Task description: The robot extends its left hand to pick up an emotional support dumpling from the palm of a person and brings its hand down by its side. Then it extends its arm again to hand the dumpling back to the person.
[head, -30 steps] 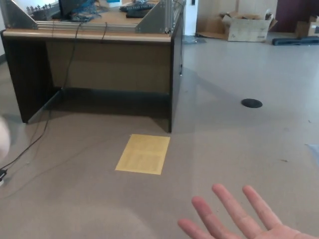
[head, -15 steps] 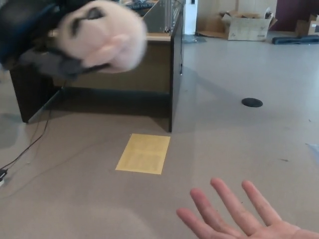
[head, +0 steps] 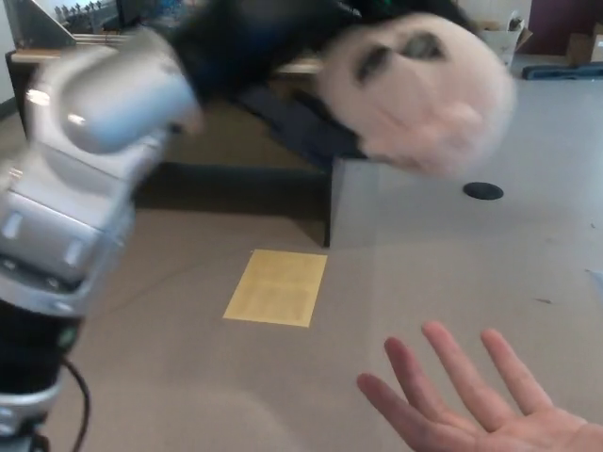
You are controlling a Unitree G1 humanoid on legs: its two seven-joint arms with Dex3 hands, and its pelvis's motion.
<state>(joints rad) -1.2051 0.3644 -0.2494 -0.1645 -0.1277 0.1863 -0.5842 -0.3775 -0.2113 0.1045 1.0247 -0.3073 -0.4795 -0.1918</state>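
The soft white dumpling (head: 415,94) sits high at 1 o'clock, blurry, held by the left hand (head: 283,56), fingers wrapped around it. This looks like the give-back step. Next it must come down toward 5 o'clock, onto the person's open palm (head: 471,414). The fingers are too blurry to make out.

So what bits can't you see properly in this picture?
All in the head view:
- Dumpling: motion blur smears its face.
- Left hand: a dark blur behind the dumpling, so its hold is unclear.
- Person's hand: cut off by the bottom edge; the rest of the person is out of frame.
- Desk: mostly hidden by the arm.
- Right hand: not in view.
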